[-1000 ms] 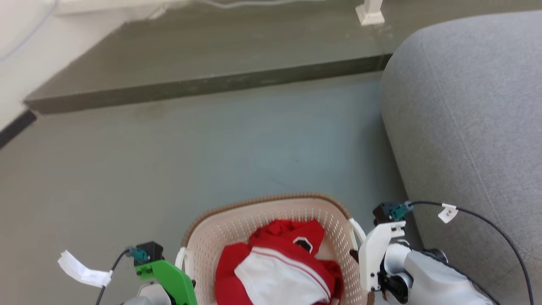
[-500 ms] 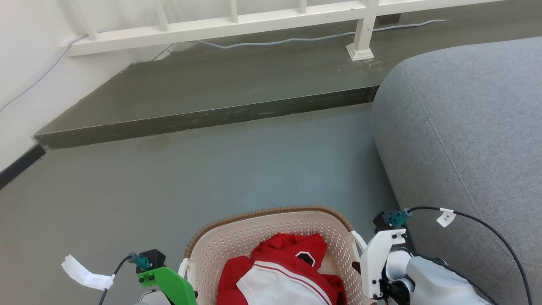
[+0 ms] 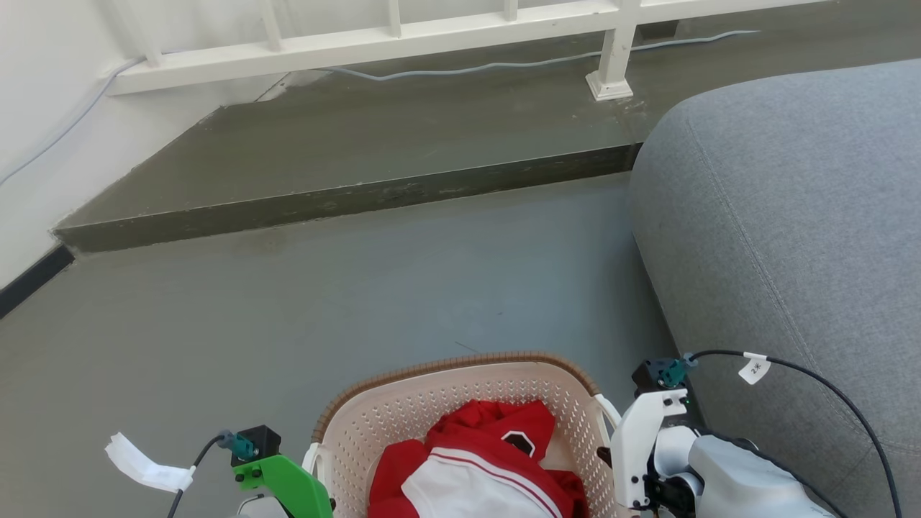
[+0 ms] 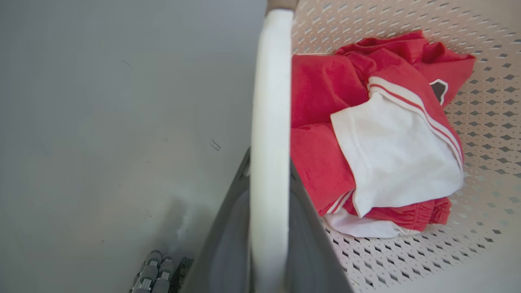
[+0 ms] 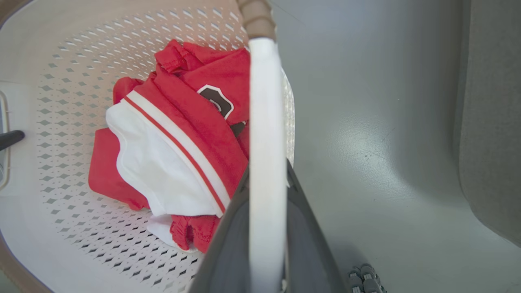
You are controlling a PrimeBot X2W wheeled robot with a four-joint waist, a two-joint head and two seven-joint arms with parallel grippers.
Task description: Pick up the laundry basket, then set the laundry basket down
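the basket sits low in front of me, between my arms, red and white clothes inside. left gripper pinches the left handle, right gripper the right handle: one each side for a level carry, i judge. sofa just to my right.

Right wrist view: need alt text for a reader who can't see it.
The right gripper clamps the white handle of the basket between its dark fingers, up the middle of the frame. Left of it, the cream perforated basket holds red-and-white clothes; right of it lie grey floor and a grey sofa edge.
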